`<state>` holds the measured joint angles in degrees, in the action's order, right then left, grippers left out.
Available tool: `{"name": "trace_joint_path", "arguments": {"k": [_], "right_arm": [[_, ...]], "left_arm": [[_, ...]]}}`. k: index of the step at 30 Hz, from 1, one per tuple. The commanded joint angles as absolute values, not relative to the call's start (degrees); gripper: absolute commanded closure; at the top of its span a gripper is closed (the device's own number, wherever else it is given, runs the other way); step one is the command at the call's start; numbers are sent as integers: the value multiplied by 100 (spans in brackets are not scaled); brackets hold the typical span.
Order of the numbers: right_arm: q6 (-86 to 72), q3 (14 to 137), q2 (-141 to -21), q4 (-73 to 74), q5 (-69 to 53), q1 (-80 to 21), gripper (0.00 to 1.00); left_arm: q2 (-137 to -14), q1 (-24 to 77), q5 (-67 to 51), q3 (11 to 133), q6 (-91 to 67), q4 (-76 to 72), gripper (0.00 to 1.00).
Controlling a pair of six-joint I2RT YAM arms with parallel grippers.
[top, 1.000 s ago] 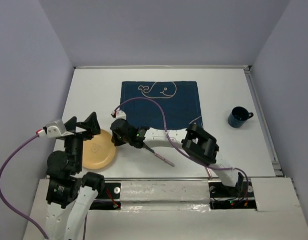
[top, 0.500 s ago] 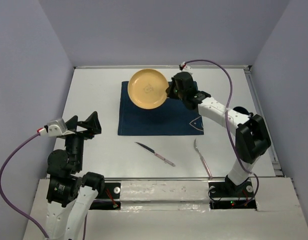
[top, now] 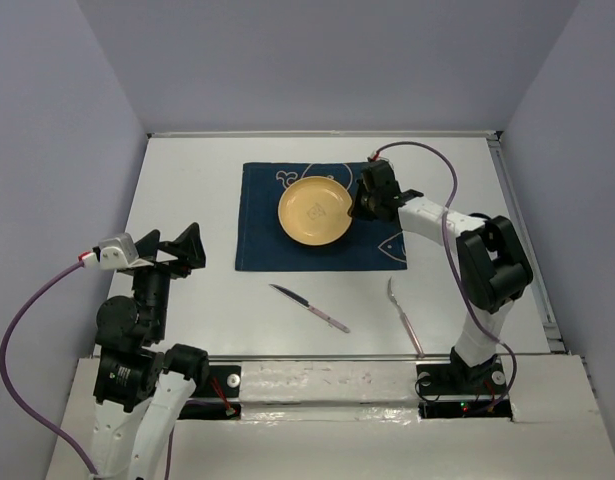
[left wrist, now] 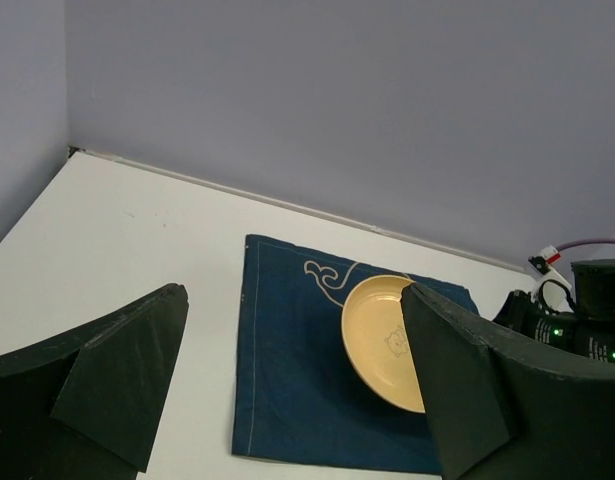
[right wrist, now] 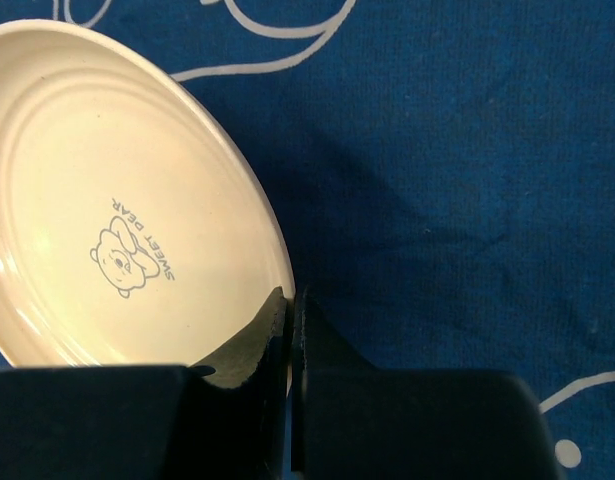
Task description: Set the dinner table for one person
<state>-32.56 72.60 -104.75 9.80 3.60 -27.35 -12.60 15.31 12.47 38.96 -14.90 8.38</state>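
On the left, spread wide and empty: the left gripper (top: 163,250), well apart from the setting. Beneath everything, ahead of both arm bases: one white table (top: 187,180). At its middle, one blue placemat (top: 259,250) under one yellow plate (top: 315,211), right rim pinched by the right gripper (top: 359,207), the nearer arm. Nearer, on bare table: one knife (top: 309,309), slanting far-left to near-right, then one pink-handled utensil (top: 402,315), fork or spoon unclear.
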Motion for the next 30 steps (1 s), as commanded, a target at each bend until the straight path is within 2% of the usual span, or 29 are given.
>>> {"name": "trace_joint_path", "arguments": {"k": [1,9,12,14,19,20,23,27,30], "right_arm": [[-3278,7374,-10643,703,132,-2585,100],[-3199,7629,-10960,756,-167,-2522,96],[-3182,7690,-11092,800,-184,-2522,90],[-3129,7717,-11118,809,-220,-2522,75],[-3015,7778,-10943,905,-264,-2522,64],[-2997,7804,-10899,957,-159,-2522,53],[-2892,7709,-10557,1107,-27,-2522,36],[-2629,7349,-9574,1343,779,-2417,35],[-2540,6778,-8484,1651,1430,-2040,42]], "left_arm": [[-1318,1538,1186,3876,-1415,580,1],[-1301,1547,1151,3876,-1424,562,1],[-1266,1547,1151,3876,-1424,562,1],[-1248,1556,1143,3876,-1433,562,1],[-1213,1626,1134,3876,-1433,562,1],[-1195,1661,1142,3876,-1424,554,1],[-1169,1766,1151,3867,-1415,562,1],[-1186,2099,1064,3867,-1433,571,1],[-1292,2477,949,3867,-1415,589,1]]}}
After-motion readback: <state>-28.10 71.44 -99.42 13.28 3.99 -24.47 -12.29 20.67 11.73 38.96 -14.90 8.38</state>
